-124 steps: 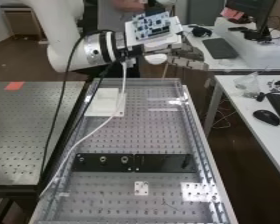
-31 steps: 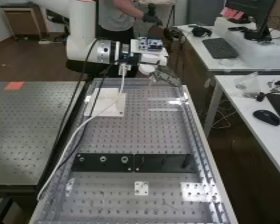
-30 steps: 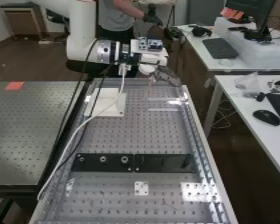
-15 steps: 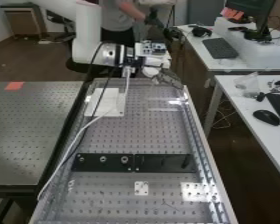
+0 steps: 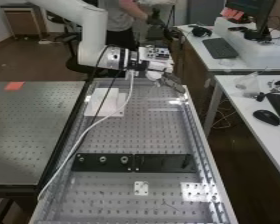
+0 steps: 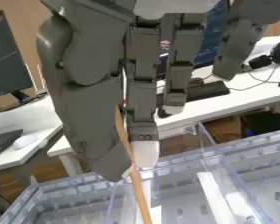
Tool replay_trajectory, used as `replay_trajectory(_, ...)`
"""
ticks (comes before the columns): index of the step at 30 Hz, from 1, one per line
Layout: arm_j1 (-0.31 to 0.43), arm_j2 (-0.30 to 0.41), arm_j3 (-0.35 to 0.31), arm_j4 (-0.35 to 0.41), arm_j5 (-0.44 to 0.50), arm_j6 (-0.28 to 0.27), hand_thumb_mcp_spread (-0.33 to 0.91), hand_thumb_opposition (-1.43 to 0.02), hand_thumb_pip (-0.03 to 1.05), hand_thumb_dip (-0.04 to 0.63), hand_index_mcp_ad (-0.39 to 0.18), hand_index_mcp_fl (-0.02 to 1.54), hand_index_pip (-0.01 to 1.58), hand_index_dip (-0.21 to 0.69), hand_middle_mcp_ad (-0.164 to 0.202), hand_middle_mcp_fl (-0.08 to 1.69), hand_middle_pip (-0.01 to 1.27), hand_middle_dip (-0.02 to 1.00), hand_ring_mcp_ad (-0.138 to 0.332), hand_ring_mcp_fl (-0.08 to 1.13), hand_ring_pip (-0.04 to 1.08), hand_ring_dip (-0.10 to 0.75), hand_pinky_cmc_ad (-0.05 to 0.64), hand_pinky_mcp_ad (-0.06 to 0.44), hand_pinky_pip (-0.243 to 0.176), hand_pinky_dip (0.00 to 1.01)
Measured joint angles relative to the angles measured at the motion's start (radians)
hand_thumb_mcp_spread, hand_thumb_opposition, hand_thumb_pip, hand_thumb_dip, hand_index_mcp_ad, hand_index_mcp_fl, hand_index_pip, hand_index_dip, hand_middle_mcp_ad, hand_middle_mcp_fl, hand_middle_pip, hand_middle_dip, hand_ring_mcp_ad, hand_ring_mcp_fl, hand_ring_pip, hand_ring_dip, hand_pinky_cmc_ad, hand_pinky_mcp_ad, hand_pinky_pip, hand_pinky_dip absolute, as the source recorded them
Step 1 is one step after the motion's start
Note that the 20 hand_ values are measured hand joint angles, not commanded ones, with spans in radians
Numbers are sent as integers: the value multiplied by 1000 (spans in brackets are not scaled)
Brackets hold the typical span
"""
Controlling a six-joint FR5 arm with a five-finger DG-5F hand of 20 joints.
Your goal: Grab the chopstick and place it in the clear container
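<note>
Our hand (image 5: 170, 81) hangs above the far end of the bench (image 5: 137, 135), in the upper part of the frame just right of its middle, and it is the only one near the work. We see it pinching the chopstick (image 6: 140, 197) between a thick digit, which we take for the thumb, and the pale tip of the finger beside it; those two are drawn together on the wood, while the rest hang apart from it and seem to bear nothing. So the chopstick lies in our grip, with a long free length running out past the fingertips and down toward the bench, its long axis steep but slanted rather than plumb. Clear walls stand beneath and beside that length, and we take them for the container (image 6: 236, 175); being see-through, they do not let us tell whether the low end is inside the rim, over it or just outside. The coming move turns on that, we judge: the stick's line must fall within the walls before we let go. We would settle the low end over the opening, bring the slant nearer upright, then lower and release, since a leaning stick could catch the rim, twist in so narrow a pinch, or drop outside.
</note>
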Motion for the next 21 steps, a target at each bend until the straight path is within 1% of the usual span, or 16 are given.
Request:
replay_trajectory(2, 0, -7, 11, -5, -4, 0, 721, -1042, 379, 346, -201, 1131, 555, 447, -164, 1321, 215, 813, 38, 524, 115, 468, 414, 328, -12, 152)
replay_trajectory(3, 0, -12, 18, -9, -6, 0, 724, -1047, 354, 349, -215, 1133, 553, 447, -164, 1316, 211, 815, 38, 524, 115, 468, 414, 328, -12, 154)
replay_trajectory(5, 0, -18, 30, -20, -8, 1, 696, -1038, 353, 349, -216, 1126, 536, 449, -164, 1323, 204, 815, 37, 510, 117, 468, 417, 328, -12, 154)
replay_trajectory(6, 0, -22, 41, -32, -11, 1, 688, -1035, 356, 349, -216, 1094, 497, 447, -162, 1251, 183, 810, 37, 506, 117, 468, 417, 328, -12, 154)
replay_trajectory(7, 0, -27, 51, -46, -15, 2, 663, -1021, 361, 349, -220, 1038, 445, 443, -161, 1173, 154, 806, 37, 473, 117, 468, 417, 328, -12, 154)
replay_trajectory(8, -1, -28, 54, -50, -17, 2, 628, -990, 361, 349, -222, 930, 367, 426, -161, 1077, 131, 805, 37, 449, 115, 468, 417, 328, -12, 154)
replay_trajectory(9, -1, -30, 57, -56, -24, 2, 607, -974, 372, 349, -223, 848, 316, 414, -157, 1049, 133, 808, 38, 438, 113, 468, 414, 328, -12, 154)
replay_trajectory(12, -2, -31, 59, -59, -31, 2, 567, -937, 407, 349, -223, 778, 260, 408, -136, 1030, 133, 808, 40, 391, 112, 468, 422, 328, -12, 154)
replay_trajectory(13, -2, -31, 59, -59, -31, 2, 543, -925, 436, 349, -220, 691, 243, 407, -134, 979, 133, 808, 37, 375, 108, 468, 428, 332, -12, 154)
replay_trajectory(14, -2, -31, 59, -59, -31, 2, 524, -913, 466, 349, -223, 658, 230, 405, -126, 949, 129, 805, 38, 363, 112, 468, 426, 328, -12, 154)
replay_trajectory(16, -3, -31, 60, -60, -31, 3, 487, -899, 478, 349, -223, 637, 213, 405, -124, 915, 124, 805, 40, 325, 110, 468, 431, 328, -14, 154)
replay_trajectory(17, -2, -31, 60, -61, -31, 3, 468, -883, 478, 346, -222, 623, 197, 405, -124, 883, 120, 805, 37, 325, 105, 468, 426, 328, -14, 154)
replay_trajectory(18, -3, -30, 60, -63, -28, 3, 468, -873, 478, 349, -220, 606, 188, 405, -122, 878, 119, 805, 37, 311, 103, 468, 443, 328, -19, 154)
replay_trajectory(20, -3, -27, 61, -65, -26, 5, 438, -867, 503, 349, -223, 569, 168, 396, -87, 850, 113, 805, 37, 288, 101, 468, 450, 328, -37, 152)
replay_trajectory(21, -2, -25, 60, -66, -23, 6, 426, -867, 518, 349, -223, 555, 164, 396, -87, 855, 115, 805, 40, 276, 93, 468, 464, 330, -45, 154)
